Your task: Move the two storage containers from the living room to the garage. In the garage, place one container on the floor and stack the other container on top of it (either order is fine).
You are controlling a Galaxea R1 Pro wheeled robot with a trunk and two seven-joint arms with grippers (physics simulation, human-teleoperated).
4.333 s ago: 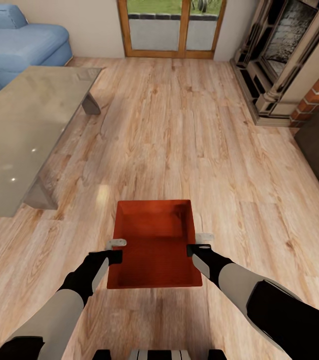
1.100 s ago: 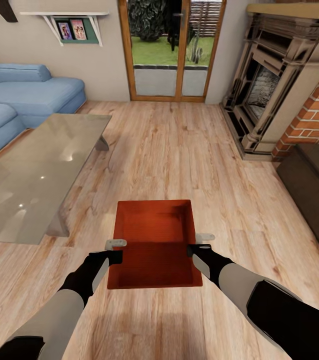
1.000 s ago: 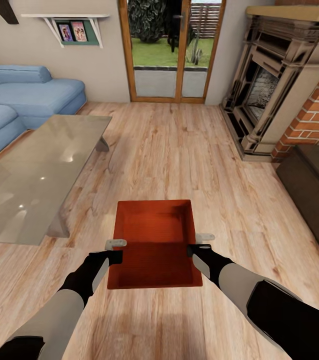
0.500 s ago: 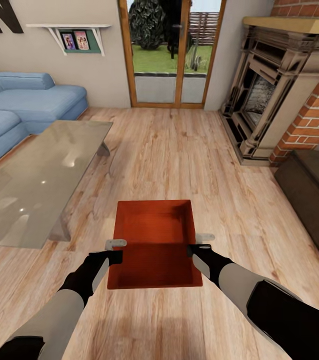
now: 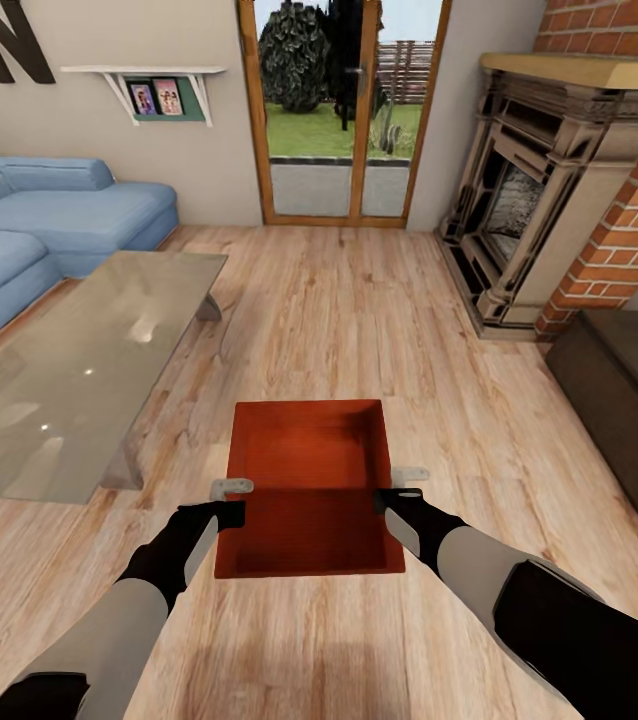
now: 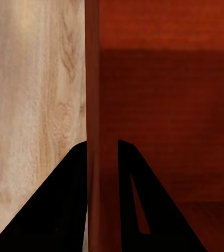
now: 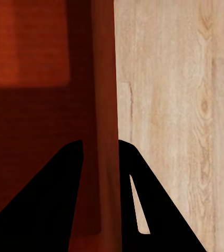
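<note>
An orange-red open-topped storage container (image 5: 307, 487) hangs above the living room's light wood plank flooring (image 5: 359, 320), held between my two arms in the head view. My left gripper (image 5: 231, 500) is shut on its left wall and my right gripper (image 5: 399, 483) is shut on its right wall. In the left wrist view the smooth wall (image 6: 93, 105) runs between the black fingers of the left gripper (image 6: 101, 149). In the right wrist view the container's wall (image 7: 104, 79) is pinched by the right gripper (image 7: 100, 147). A second container is out of view.
A glass-topped table (image 5: 69, 370) stands to the left, with a blue sofa (image 5: 49, 215) behind it. Glazed patio doors (image 5: 344, 110) are straight ahead. The brick fireplace (image 5: 539, 200) and a dark low chest (image 5: 624, 390) line the right side.
The whole head view has shifted: more of the far wall, doors and fireplace shows, so the camera moved. Both grippers and the container keep the same place in the picture.
</note>
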